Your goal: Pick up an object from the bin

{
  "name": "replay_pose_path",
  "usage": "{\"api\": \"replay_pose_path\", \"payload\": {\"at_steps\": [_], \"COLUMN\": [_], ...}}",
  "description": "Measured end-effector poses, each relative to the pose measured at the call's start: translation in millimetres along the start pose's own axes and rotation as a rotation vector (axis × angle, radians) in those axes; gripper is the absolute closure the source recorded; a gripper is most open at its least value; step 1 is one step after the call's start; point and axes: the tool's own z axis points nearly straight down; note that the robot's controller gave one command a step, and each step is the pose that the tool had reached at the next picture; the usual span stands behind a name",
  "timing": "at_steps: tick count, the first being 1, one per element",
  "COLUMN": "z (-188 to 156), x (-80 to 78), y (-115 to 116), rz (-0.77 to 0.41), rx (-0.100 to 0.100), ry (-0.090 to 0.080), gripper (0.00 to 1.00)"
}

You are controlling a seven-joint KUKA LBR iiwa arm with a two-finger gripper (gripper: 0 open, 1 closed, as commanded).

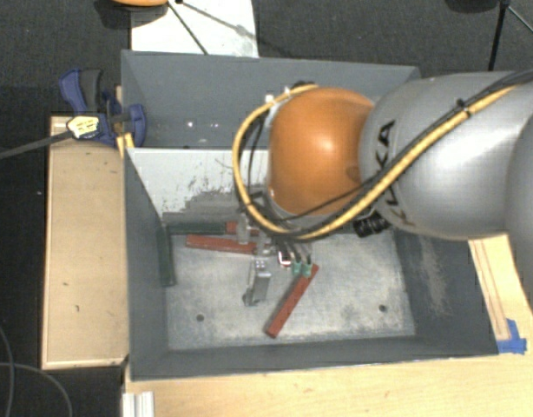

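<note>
My gripper (263,276) hangs below the arm's orange cover, low over the middle of the bin floor. A reddish-brown flat stick (284,309) lies slanted just to its right, and the stick's upper end (303,270) sits close beside the gripper. A second reddish-brown stick (216,243) lies almost level to the gripper's upper left, its right end running under the gripper's body. Whether the gripper touches either stick is hard to tell from this angle.
A dark grey upright bar (167,257) stands against the bin's left wall. The arm and its cables cover the bin's back right part. Bare floor shows at the front left and front right.
</note>
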Motion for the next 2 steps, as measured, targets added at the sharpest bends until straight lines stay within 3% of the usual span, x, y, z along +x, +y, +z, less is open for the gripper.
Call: {"api": "replay_pose_path", "payload": {"at_steps": [1, 2], "z": [0, 52], "x": [0.0, -16.7], "y": [0, -26], "rz": [0.0, -0.061], "rx": [0.0, -0.002], "ry": [0.0, -0.007], "gripper": [0.0, 0.0]}}
